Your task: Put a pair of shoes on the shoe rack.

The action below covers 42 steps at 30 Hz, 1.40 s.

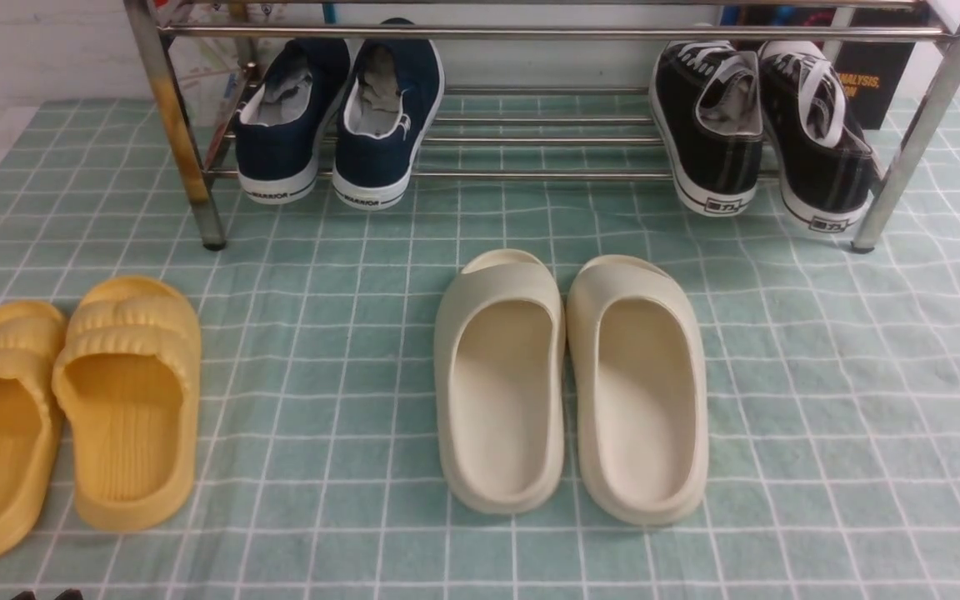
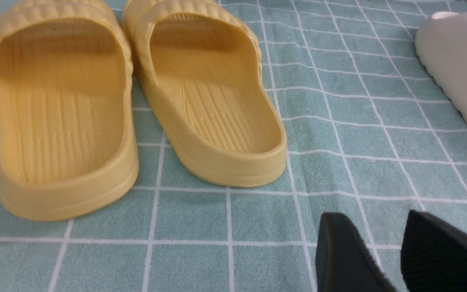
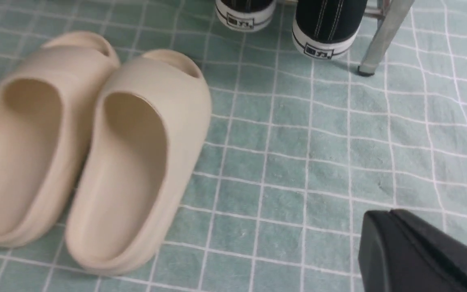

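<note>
The pair of shoes, two black canvas sneakers with white laces and soles, stands side by side on the lower rails at the right end of the chrome shoe rack, heels toward me. Their heels also show beside a rack leg in the right wrist view. My left gripper hovers open over bare cloth near the yellow slides, holding nothing. My right gripper is shut and empty, well above the cloth, well short of the rack.
Navy sneakers sit on the rack's left end. Cream slides lie mid-cloth in front of the rack, and yellow slides at the front left. A green checked cloth covers the surface.
</note>
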Motion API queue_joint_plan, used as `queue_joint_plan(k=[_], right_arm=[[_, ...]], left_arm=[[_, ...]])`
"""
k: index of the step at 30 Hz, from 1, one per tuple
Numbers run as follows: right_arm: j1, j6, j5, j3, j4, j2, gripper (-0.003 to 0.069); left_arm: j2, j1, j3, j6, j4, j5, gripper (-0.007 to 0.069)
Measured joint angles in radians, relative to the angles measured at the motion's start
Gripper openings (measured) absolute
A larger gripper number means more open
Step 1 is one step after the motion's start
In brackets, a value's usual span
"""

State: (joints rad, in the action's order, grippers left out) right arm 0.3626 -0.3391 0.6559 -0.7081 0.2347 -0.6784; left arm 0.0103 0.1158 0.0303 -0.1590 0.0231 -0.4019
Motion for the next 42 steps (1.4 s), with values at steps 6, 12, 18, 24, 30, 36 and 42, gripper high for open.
queue_joint_plan(k=[6, 12, 18, 24, 30, 36, 42], right_arm=[[0.0, -0.005, -0.434, 0.429, 0.014, 0.269, 0.0003], [0.0, -0.007, -0.751, 0.62, 0.025, 0.386, 0.0005], [0.0, -0.008, -0.897, 0.73, 0.032, 0.42, 0.0008], [-0.004, -0.002, -0.786, 0.733, 0.033, 0.467, 0.0011], [-0.15, 0.149, -0.497, 0.733, -0.168, 0.667, 0.0014], [-0.282, 0.237, -0.382, 0.734, -0.242, 0.688, 0.0015], [-0.293, 0.24, -0.305, 0.732, -0.253, 0.688, 0.0015]], left_arm=[[0.0, 0.0, 0.0, 0.0, 0.0, 0.0, 0.0238], [0.0, 0.0, 0.0, 0.0, 0.0, 0.0, 0.0238], [0.0, 0.0, 0.0, 0.0, 0.0, 0.0, 0.0238], [0.0, 0.0, 0.0, 0.0, 0.0, 0.0, 0.0238], [0.0, 0.0, 0.0, 0.0, 0.0, 0.0, 0.0238], [0.001, 0.0, 0.0, 0.0, 0.0, 0.0, 0.0238], [0.001, 0.0, 0.0, 0.0, 0.0, 0.0, 0.0238]])
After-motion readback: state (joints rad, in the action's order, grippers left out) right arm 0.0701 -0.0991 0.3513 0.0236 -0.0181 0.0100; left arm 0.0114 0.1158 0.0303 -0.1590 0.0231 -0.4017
